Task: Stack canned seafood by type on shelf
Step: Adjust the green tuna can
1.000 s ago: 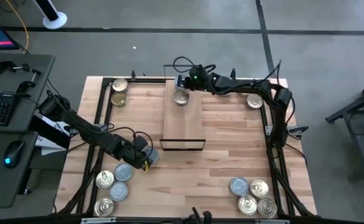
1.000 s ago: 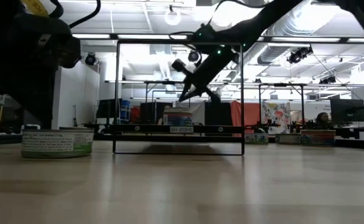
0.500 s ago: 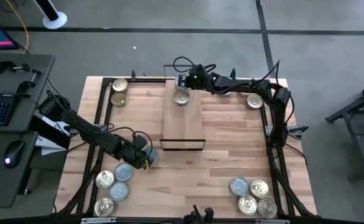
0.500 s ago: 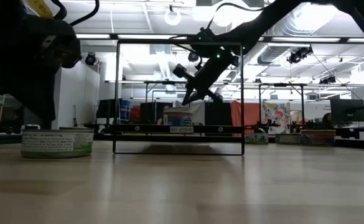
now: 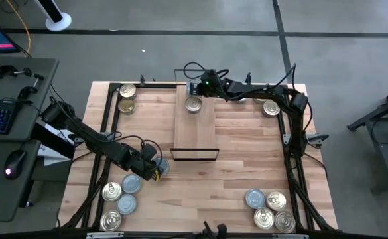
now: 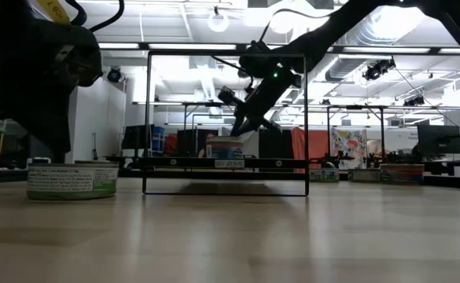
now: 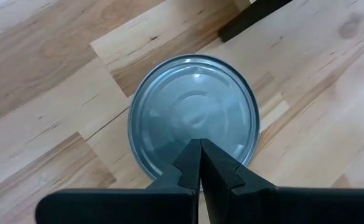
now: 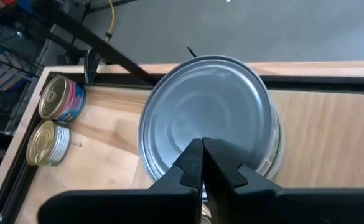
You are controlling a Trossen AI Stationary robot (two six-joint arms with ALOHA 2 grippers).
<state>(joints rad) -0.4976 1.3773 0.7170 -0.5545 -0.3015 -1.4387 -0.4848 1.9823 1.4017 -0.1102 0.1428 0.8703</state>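
My right gripper [image 8: 201, 149], jaws clenched empty, had lowered slightly over the stacked silver-topped round tin [image 8: 210, 115] on the light-wood plank shelf [image 5: 195, 129]; my left gripper [image 7: 199, 152], also clenched, stayed over another silver tin [image 7: 193, 115] on the worktop [image 5: 247, 166].

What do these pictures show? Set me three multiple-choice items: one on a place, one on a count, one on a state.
1. Where on the shelf does the shelved tin stand?
A. near end
B. middle
C. far end

2. How many tins are in the near-right group?
A. two
B. four
C. six

3. How is the left gripper?
A. wide open
B. shut, holding nothing, over a silver-topped tin
C. shut on a gold tin

Answers:
1 C: the high view shows it at the far end, under the right gripper.
2 B: four lids show there.
3 B: its fingers meet above the silver lid.
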